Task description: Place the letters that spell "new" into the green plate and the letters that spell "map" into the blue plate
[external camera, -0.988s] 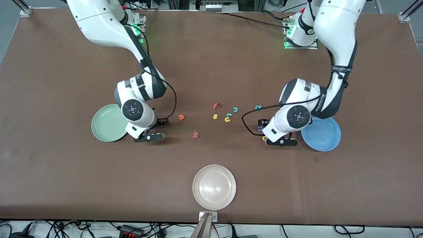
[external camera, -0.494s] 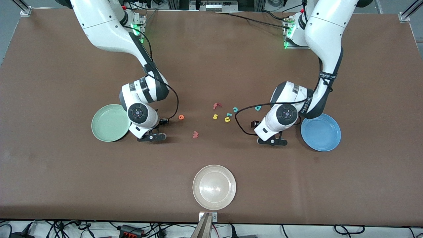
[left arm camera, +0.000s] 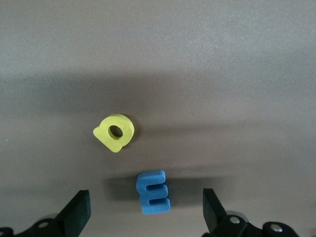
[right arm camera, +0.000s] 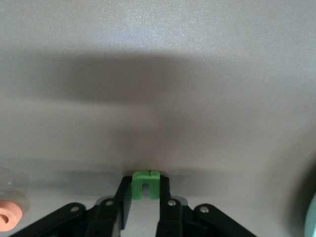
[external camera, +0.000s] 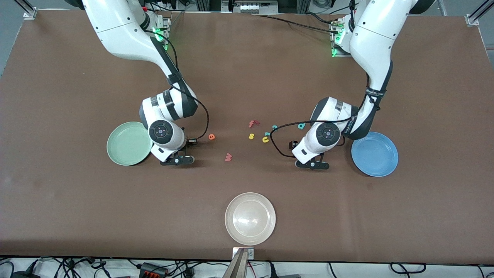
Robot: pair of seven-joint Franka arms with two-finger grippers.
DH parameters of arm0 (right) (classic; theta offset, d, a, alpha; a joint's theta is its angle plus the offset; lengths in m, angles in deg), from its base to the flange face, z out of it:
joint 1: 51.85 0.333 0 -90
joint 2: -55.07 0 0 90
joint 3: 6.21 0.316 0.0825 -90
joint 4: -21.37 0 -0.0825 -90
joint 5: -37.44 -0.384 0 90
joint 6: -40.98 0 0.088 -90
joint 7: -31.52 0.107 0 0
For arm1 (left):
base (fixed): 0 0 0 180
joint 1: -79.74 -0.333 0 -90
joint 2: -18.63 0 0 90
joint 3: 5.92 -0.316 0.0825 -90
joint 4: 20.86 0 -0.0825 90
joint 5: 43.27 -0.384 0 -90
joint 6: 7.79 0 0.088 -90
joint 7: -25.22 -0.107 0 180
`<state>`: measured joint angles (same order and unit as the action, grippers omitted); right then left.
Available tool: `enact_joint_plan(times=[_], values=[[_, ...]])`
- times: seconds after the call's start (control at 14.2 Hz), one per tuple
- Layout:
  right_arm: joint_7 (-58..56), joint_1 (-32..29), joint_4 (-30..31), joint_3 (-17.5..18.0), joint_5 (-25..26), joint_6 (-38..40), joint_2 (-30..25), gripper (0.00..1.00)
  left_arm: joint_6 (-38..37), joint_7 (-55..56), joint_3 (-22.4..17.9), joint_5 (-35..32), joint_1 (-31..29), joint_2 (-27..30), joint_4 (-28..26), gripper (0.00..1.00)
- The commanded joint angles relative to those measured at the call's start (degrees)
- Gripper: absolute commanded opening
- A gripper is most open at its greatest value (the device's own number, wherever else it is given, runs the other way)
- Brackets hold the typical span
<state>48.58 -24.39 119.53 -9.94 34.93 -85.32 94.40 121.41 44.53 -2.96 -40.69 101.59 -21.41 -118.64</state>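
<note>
Right gripper [right arm camera: 144, 210], low beside the green plate [external camera: 128, 143], pinches the green n [right arm camera: 145, 184]. Left gripper [left arm camera: 145, 217] hangs spread over the blue m [left arm camera: 153, 192], yellow p [left arm camera: 115, 132] beside it, near the blue plate [external camera: 374, 154].

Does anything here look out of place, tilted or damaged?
Nothing stands out. The loose letters lie flat on the table, the plates sit level, and the right gripper is shut on the green n.

Whitish-beige plate [external camera: 250, 218] nearest the front camera, red f [external camera: 253, 123], yellow s [external camera: 251, 136], yellow u [external camera: 265, 139], brown table [external camera: 77, 204]
</note>
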Motion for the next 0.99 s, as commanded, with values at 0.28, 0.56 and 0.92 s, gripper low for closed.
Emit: enact_joint_plan(times=[0.28,0.56,0.92], values=[[-10.4,-7.9,-0.3,-2.3,-0.2,8.9,-7.6,0.03,1.2,0.3,-0.1,0.7,0.2,-0.1,-0.6,0.38],[-15.5,-16.0,3.3,-2.5,0.7,14.7,-11.5,0.03,1.1,0.3,-0.1,0.8,0.2,-0.1,-0.6,0.16],[-15.4,-16.6,8.1,-3.0,2.3,8.8,-10.0,0.04,-3.7,-0.3,-0.8,0.2,-1.2,2.1,0.7,0.04]])
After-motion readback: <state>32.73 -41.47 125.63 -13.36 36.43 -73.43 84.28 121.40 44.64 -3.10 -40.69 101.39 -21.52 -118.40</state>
